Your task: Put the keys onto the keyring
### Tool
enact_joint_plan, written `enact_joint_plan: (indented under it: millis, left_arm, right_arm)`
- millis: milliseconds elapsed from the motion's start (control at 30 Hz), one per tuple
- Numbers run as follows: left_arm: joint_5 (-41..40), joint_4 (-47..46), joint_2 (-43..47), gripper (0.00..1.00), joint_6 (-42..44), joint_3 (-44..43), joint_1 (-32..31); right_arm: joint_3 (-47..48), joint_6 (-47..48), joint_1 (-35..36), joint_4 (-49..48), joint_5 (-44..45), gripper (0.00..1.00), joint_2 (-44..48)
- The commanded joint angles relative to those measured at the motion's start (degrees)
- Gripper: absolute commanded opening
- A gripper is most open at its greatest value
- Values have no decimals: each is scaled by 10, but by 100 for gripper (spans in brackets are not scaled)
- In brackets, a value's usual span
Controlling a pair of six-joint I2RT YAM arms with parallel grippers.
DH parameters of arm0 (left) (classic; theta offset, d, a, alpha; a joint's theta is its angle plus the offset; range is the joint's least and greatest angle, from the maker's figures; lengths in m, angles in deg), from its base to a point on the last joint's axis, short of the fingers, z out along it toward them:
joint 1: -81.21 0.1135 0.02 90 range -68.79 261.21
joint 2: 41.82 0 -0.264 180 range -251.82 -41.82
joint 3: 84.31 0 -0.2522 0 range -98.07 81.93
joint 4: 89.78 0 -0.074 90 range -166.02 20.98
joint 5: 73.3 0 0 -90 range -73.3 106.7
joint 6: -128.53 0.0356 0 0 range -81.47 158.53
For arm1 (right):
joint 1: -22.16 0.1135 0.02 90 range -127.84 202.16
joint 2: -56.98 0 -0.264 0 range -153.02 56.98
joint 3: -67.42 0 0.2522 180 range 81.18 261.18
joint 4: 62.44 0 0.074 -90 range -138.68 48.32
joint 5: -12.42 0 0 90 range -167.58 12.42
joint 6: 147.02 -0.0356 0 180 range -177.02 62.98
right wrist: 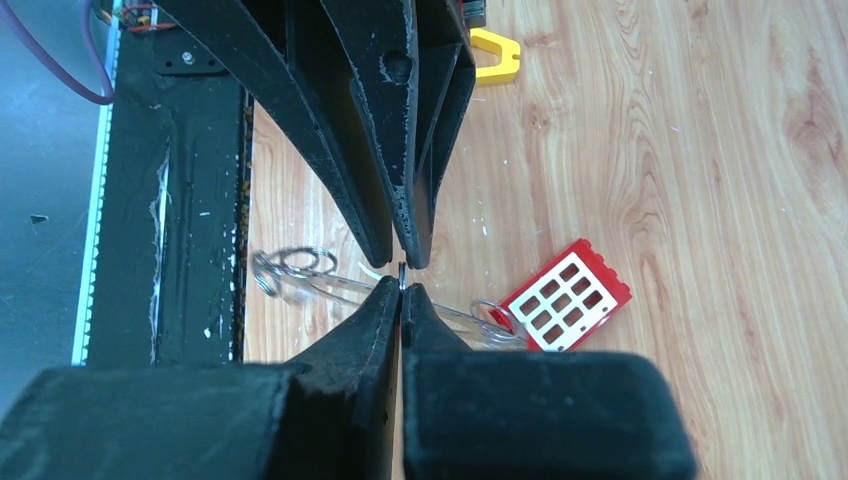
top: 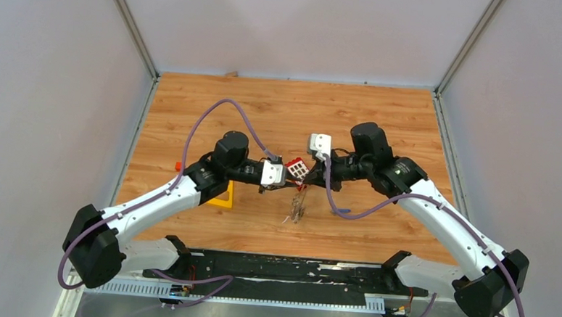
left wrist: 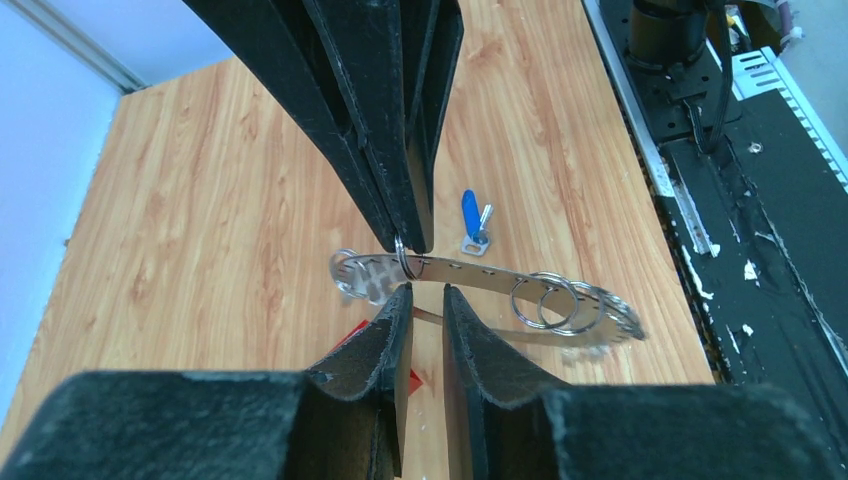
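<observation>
White arm links (top: 152, 202) with black joints (top: 230, 150), looping purple cables (top: 215, 115), and tapered, scuffed black fingers (left wrist: 380, 150).

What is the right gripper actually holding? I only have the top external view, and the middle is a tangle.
Observer: In its wrist view, the right gripper is shut on the thin edge of the keyring, which is lifted off the wood.
Operator: Is the blue key on the keyring yet?
Observer: No. The left wrist view shows the blue key lying loose on the table beyond the keyring, not threaded onto it.
</observation>
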Motion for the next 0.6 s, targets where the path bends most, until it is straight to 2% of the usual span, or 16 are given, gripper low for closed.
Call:
enact_joint_plan:
  millis: [0, 367, 567]
  left_arm:
    - [16, -76, 20, 24, -22, 13, -3]
    - [9, -151, 18, 24, -73, 33, -3]
    - [4, -161, 16, 18, -85, 32, -3]
  right_arm:
    - [-16, -29, -16, -84, -64, 0, 23]
    - [-49, -79, -46, -150, -125, 0, 24]
    - [-69, -104, -58, -188, -149, 0, 26]
